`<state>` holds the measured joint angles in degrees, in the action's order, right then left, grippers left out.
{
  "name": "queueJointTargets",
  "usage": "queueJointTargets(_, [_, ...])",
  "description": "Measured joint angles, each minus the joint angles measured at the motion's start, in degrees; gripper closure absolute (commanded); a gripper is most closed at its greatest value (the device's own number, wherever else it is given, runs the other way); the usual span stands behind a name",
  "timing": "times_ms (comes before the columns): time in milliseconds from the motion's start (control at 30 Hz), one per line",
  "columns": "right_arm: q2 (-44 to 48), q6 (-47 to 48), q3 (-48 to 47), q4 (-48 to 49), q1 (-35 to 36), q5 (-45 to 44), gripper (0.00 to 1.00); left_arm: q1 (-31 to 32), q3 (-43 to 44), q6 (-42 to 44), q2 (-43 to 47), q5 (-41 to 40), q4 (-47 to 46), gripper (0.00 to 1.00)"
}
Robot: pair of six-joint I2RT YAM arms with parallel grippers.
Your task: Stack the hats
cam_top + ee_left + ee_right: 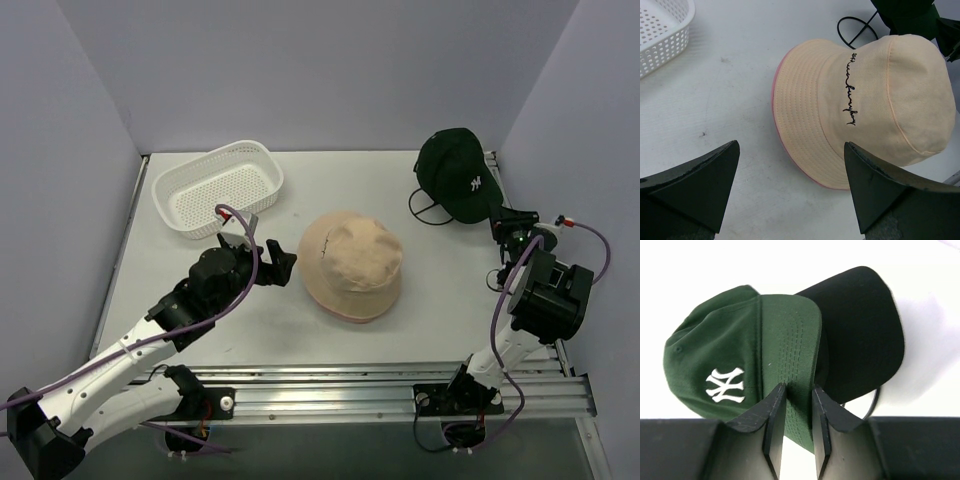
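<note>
We are opening right gripper (799, 405) on dark green baseball cap (715, 350) brim, aiming for level carry onto tan bucket hat (880, 100); left gripper (791, 147) hanging agape beside it.

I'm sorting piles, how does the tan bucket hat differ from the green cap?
The tan bucket hat has a full brim and black script; the green cap, one bill and a white logo. The tan bucket hat lies free; the right gripper is opening on the green cap's bill. The green cap covers another hat.

A tan hat (352, 262), green cap (715, 350), black cap (865, 330).
</note>
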<state>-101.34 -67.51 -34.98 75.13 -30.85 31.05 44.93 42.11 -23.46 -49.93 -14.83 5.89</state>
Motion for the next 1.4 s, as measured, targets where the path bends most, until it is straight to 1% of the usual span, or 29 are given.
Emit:
queueJointTargets(33, [0.02, 0.55, -0.35, -0.85, -0.09, -0.26, 0.77, 0.00, 0.00, 0.00, 0.00, 0.00, 0.00, 0.06])
queueJointTargets(67, [0.02, 1.16, -0.68, -1.81, -0.15, -0.59, 0.73, 0.00, 0.00, 0.00, 0.00, 0.00, 0.00, 0.06])
queueJointTargets(167, [0.24, 3.23, -1.33, -5.46, -0.24, -2.23, 0.65, 0.04, 0.00, 0.02, 0.02, 0.00, 0.02, 0.06])
queueJointTargets(333, [0.44, 6.64, -3.43, -11.96, -0.20, -5.20, 0.64, 0.11, 0.00, 0.04, 0.02, -0.15, 0.02, 0.06])
queueJointTargets(433, [1.66, 9.60, -5.64, -18.14, 0.61, -8.35, 0.64, 0.15, 0.00, 0.11, 0.02, -0.17, 0.02, 0.06])
queueJointTargets(533, [4.90, 13.68, -7.98, -26.18, 2.08, -13.29, 0.63, 0.31, 0.00, 0.15, 0.02, -0.20, 0.04, 0.06])
queueJointTargets(633, [9.18, 17.62, -10.08, -32.48, 5.03, -18.14, 0.61, 0.39, 0.00, 0.15, 0.02, -0.20, 0.04, 0.06])
queueJointTargets(733, [12.83, 21.29, -12.52, -36.85, 8.37, -20.72, 0.58, 0.42, 0.15, 0.11, -0.13, -0.13, 0.15, 0.06])
queueJointTargets(800, [14.84, 23.39, -14.34, -40.11, 10.32, -21.70, 0.50, 0.42, 1.01, 0.07, -0.79, 0.02, 0.83, 0.06])
queueJointTargets(833, [15.82, 24.41, -15.10, -41.62, 11.02, -22.05, 0.44, 0.42, 2.12, 0.00, -1.51, 0.13, 1.68, 0.06])
queueJointTargets(933, [18.58, 26.95, -17.57, -45.83, 12.41, -23.37, 0.36, 0.42, 6.80, -0.15, -4.26, 0.50, 3.52, 0.06])
queueJointTargets(967, [19.12, 27.67, -19.08, -47.47, 13.05, -24.02, 0.27, 0.42, 8.63, -0.22, -5.22, 0.50, 3.93, 0.06])
queueJointTargets(1033, [19.37, 29.35, -22.47, -49.48, 14.51, -25.88, 0.18, 0.37, 11.91, -0.31, -6.84, 0.48, 4.42, 0.06])
queueJointTargets(1067, [19.30, 30.18, -24.37, -50.90, 15.56, -26.71, 0.16, 0.28, 13.88, -0.31, -7.89, 0.48, 4.94, 0.06])
queueJointTargets(1133, [18.62, 31.74, -27.93, -53.24, 17.81, -28.41, 0.15, -0.17, 18.03, -0.33, -10.19, 0.52, 5.57, 0.06])
queueJointTargets(1167, [17.84, 32.63, -30.42, -54.51, 18.91, -29.38, 0.11, -0.50, 20.15, -0.31, -11.45, 0.72, 5.97, 0.06])
queueJointTargets(1233, [15.45, 34.32, -34.99, -56.33, 20.52, -30.32, 0.09, -1.57, 24.06, -0.31, -13.99, 1.31, 6.23, 0.06])
queueJointTargets(1400, [7.67, 38.16, -43.67, -60.22, 21.16, -30.97, 0.08, -5.86, 30.08, -0.33, -18.95, 4.85, 6.36, 0.06])
